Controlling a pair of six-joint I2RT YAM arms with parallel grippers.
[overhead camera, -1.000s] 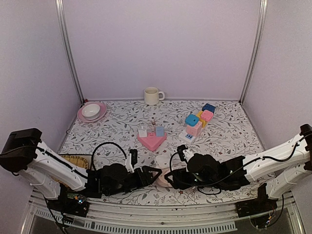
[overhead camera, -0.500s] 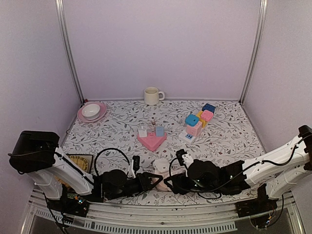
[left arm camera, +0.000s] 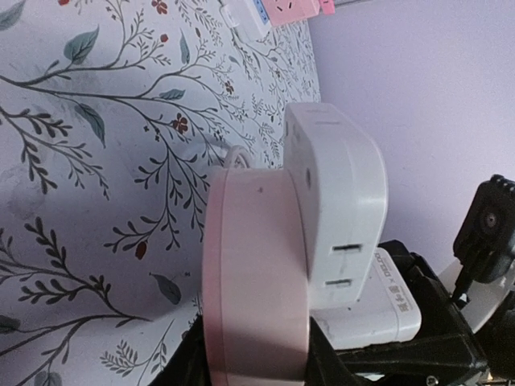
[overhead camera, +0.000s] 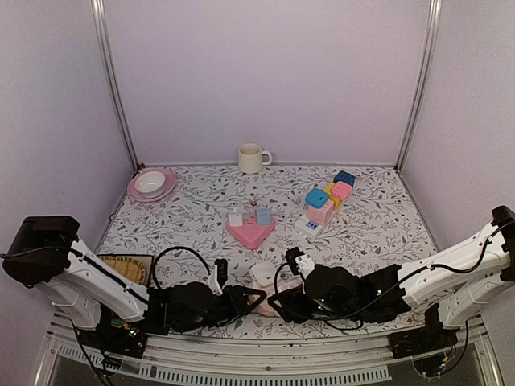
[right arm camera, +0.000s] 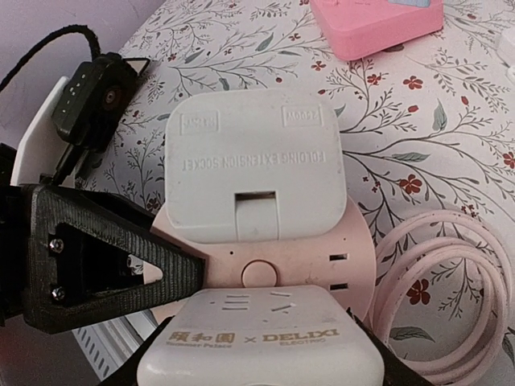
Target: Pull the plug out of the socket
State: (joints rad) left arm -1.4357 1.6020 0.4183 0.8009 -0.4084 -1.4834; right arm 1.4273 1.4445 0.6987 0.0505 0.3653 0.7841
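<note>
Plug on socket, between left claw and right claw; cup well behind.

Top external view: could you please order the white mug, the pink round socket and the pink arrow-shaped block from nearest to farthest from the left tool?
From the left tool:
1. Pink round socket, at its tips.
2. Pink arrow-shaped block, mid-table ahead.
3. White mug, by the back wall.
</note>
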